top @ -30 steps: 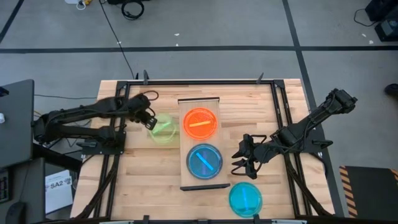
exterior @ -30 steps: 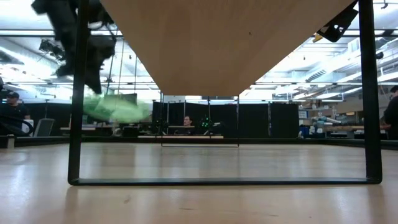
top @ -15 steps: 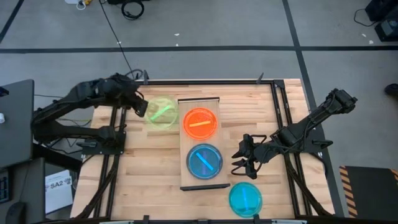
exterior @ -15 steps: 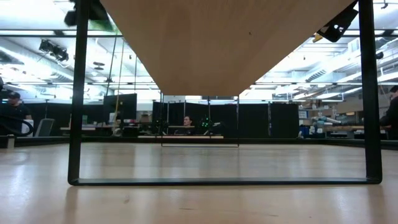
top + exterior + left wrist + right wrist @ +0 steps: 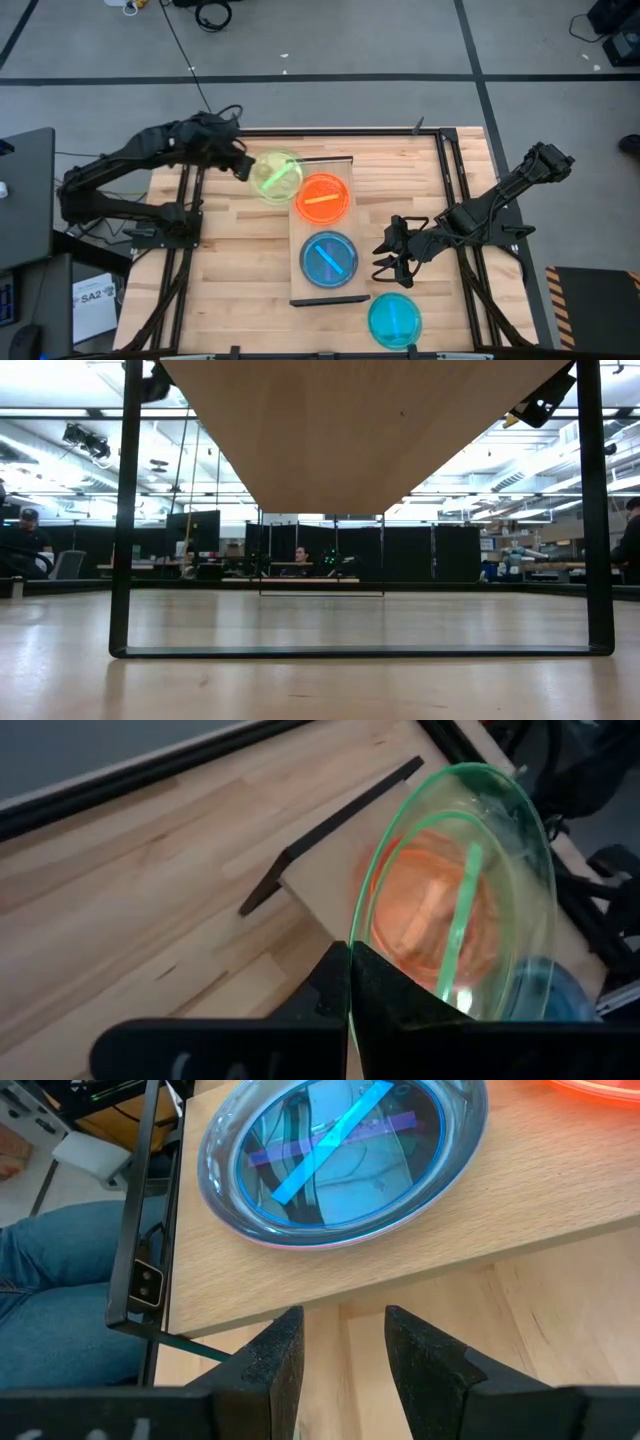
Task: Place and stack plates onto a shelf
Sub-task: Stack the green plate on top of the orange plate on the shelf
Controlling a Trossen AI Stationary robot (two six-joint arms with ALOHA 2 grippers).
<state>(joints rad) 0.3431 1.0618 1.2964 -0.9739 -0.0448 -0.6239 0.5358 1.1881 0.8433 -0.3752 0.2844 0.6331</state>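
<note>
Above shelf's far-left corner: left gripper (image 5: 243,166) clamps lime green plate (image 5: 275,177), beside orange plate (image 5: 322,197).
Right of shelf (image 5: 300,285): right gripper (image 5: 383,253) waits, fingers spread, empty.

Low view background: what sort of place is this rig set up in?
Probably a large shared lab or workshop: black partition curtains, a seated person at a far bench, and, from above, grey floor marked with dark tape lines around the plank table.

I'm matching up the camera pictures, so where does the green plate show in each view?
High view: green plate at the shelf's far left corner, in the left pincer.
Low view: not in it.
Left wrist view: plate upright, centre-right.
Right wrist view: not in it.
Shared landmark: orange plate.
</note>
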